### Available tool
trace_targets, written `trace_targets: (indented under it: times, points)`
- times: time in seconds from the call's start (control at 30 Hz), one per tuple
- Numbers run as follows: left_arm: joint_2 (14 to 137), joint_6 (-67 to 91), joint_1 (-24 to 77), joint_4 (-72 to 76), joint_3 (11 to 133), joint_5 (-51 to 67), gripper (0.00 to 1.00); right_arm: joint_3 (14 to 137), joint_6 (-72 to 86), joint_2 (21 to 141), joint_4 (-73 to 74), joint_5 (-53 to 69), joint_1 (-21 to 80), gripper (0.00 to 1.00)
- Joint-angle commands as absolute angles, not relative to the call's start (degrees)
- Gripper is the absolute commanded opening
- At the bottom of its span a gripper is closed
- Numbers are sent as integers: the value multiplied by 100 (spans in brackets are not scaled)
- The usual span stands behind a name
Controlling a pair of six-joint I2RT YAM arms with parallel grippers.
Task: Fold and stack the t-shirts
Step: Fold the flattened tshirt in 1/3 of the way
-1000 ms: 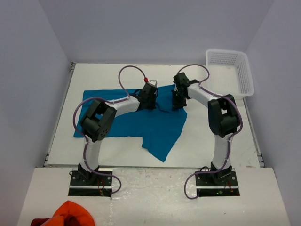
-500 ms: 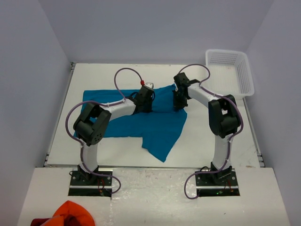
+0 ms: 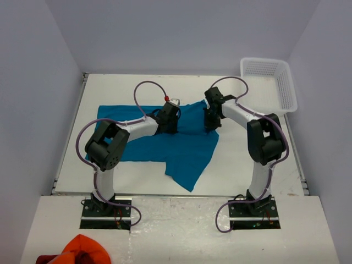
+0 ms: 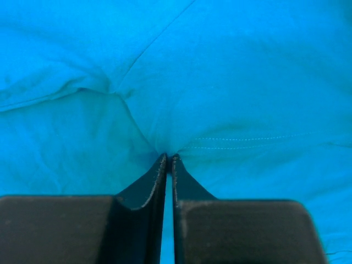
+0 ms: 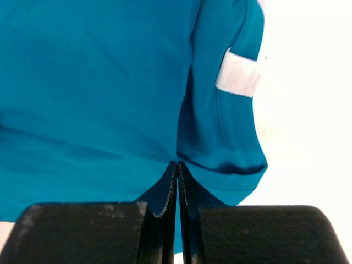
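The teal t-shirt [image 3: 187,154] lies spread mid-way across the white tabletop [image 3: 236,159], with the left pincer [image 4: 169,157] and the right pincer [image 5: 177,164] each pressed together, pinching cloth well in from its far edge.

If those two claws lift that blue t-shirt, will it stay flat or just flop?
Probably flops: the t-shirt puckers into soft creases at the left gripper. Likely light: the right gripper pinches only a thin fold.
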State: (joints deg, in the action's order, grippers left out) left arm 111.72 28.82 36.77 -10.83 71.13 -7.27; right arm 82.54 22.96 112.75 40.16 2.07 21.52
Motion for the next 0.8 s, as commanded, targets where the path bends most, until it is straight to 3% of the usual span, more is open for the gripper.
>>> trace_targets:
  times: [0.0, 0.17, 0.27, 0.47, 0.7, 0.77]
  points:
    - [11083, 2707, 3683, -1081, 7224, -747, 9, 8060, 2417, 10776, 4017, 9, 2258, 0]
    - [11101, 2663, 3691, -1134, 7339, -791, 30, 7805, 2417, 10679, 3938, 158, 2329, 2]
    - [10978, 2646, 3691, -1204, 7313, -905, 39, 7682, 2452, 10512, 3867, 97, 2399, 36]
    - [10293, 2505, 3805, -1362, 7111, -1783, 42, 7707, 2444, 9835, 3884, -272, 2435, 66]
    - [10239, 2136, 3806, -1477, 7576, -1522, 38, 8859, 2224, 10687, 4324, -510, 2320, 69]
    - [10309, 2109, 3814, -1389, 7681, -1293, 28, 9043, 2233, 10862, 4281, -388, 2294, 63]
